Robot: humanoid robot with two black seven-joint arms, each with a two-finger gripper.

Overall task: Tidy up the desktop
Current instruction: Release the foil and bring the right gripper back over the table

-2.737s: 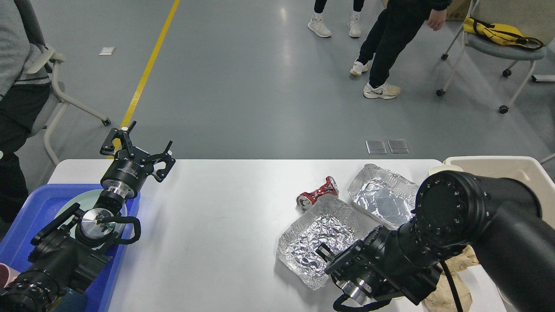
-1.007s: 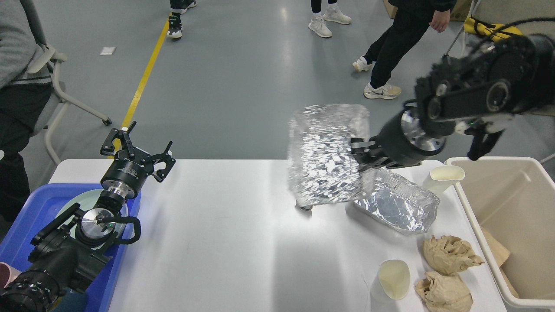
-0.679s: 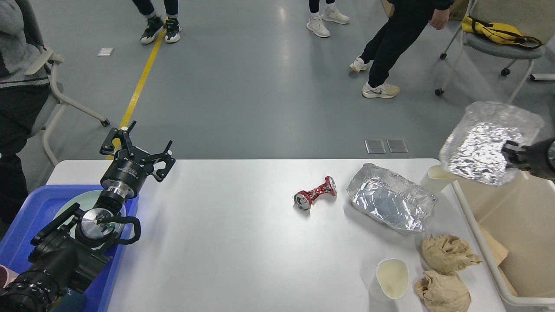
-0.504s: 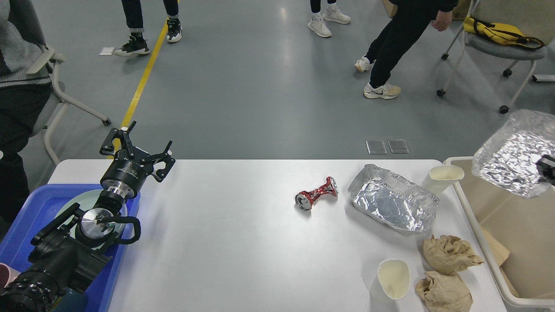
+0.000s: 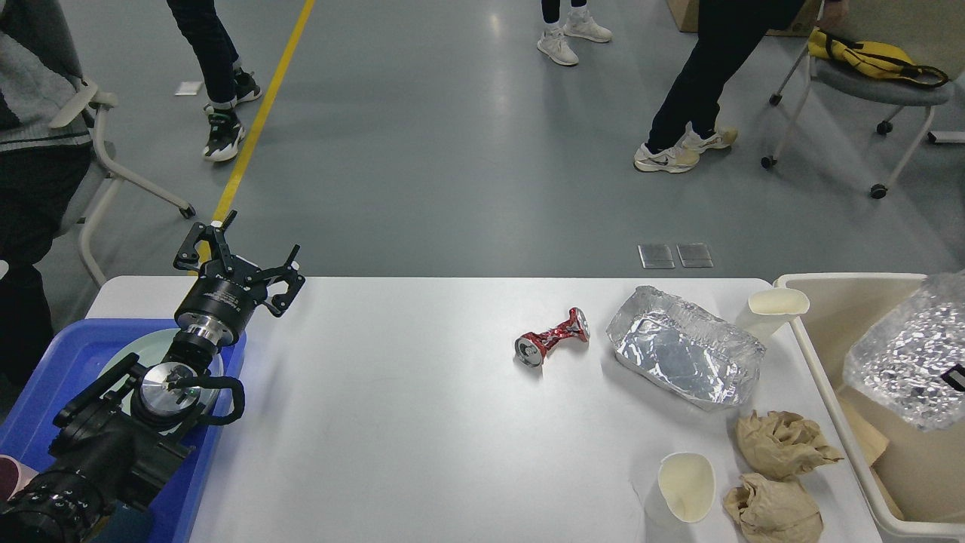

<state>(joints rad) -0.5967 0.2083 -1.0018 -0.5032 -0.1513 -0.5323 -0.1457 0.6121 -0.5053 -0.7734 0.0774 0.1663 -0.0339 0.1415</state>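
Now your foil tray (image 5: pixel 908 362) hangs over the bin (image 5: pixel 837 362); right jaws are barely visible, state unclear. Left gripper (image 5: pixel 240 265) idles, jaws open. Release next, then clear the table (image 5: pixel 392 392).

- No legible text, number or sign anywhere in the head view.
- Crushed red can (image 5: pixel 551 336), mid-right on the desktop (image 5: pixel 392 407): red and white printing visible, too crumpled and small to read; brand cannot be told.
- Left gripper (image 5: pixel 240 264), far left: pale marks on its black collar, too small to read.
- White sneaker (image 5: pixel 663 157) on the far floor: dark side mark, not readable as a word.
- Foil tray (image 5: pixel 682 354), paper cups, brown paper wads, cream bin (image 5: pixel 837 302): no print seen.
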